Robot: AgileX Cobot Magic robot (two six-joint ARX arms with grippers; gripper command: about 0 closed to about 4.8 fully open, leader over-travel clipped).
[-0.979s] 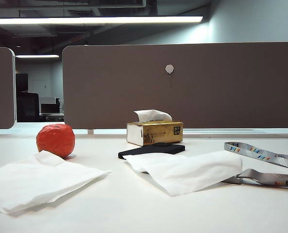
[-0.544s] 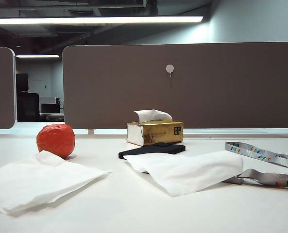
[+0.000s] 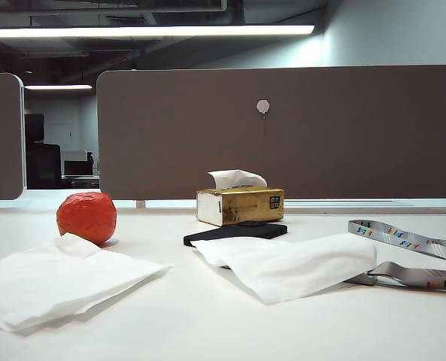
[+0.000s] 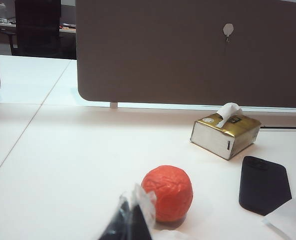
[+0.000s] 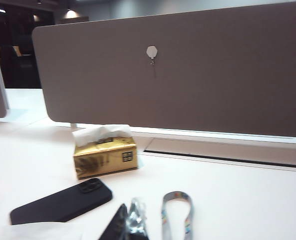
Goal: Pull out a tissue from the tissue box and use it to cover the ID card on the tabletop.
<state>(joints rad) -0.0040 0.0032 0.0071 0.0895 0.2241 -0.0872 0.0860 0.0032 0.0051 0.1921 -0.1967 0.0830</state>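
Only the wrist views show the grippers: the left gripper sits pinched together near the red ball, the right gripper closed and empty beside the lanyard. From the exterior view nothing has shifted since a second ago. The tissue lies spread where the lanyard ends, the ID card unseen. A white tuft pokes from the tissue box behind the black phone.

tissue box: shiny gold, white ends, black square label
tissue: white
lanyard: grey, coloured marks
ball: orange-red
phone: black
surface: off-white
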